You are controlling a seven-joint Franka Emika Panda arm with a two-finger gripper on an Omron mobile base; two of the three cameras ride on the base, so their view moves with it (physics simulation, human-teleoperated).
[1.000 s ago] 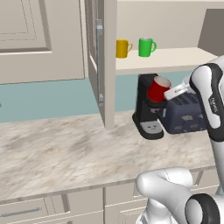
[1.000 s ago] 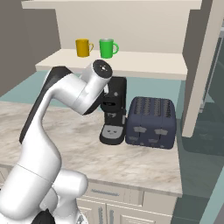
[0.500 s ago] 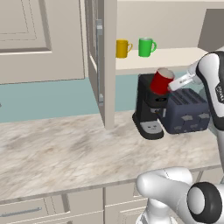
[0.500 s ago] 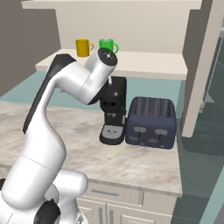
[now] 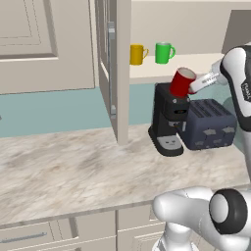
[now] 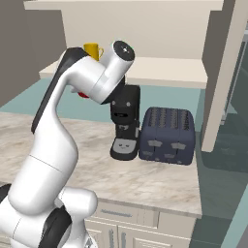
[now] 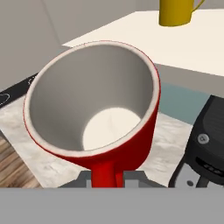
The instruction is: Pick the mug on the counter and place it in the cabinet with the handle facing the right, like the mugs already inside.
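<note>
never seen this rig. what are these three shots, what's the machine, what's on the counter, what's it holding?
Rendered kitchen, one white robot arm on a driving base. Two pictures come from cameras on the base, behind the arm to its left and right; the third looks along the gripper from the hand. The gripper is shut on the handle of the red mug, held tilted in the air in front of the black coffee machine. Beside that stands a dark toaster, both on the marbled counter. On the open cabinet's shelf sit a yellow mug and a green mug.
</note>
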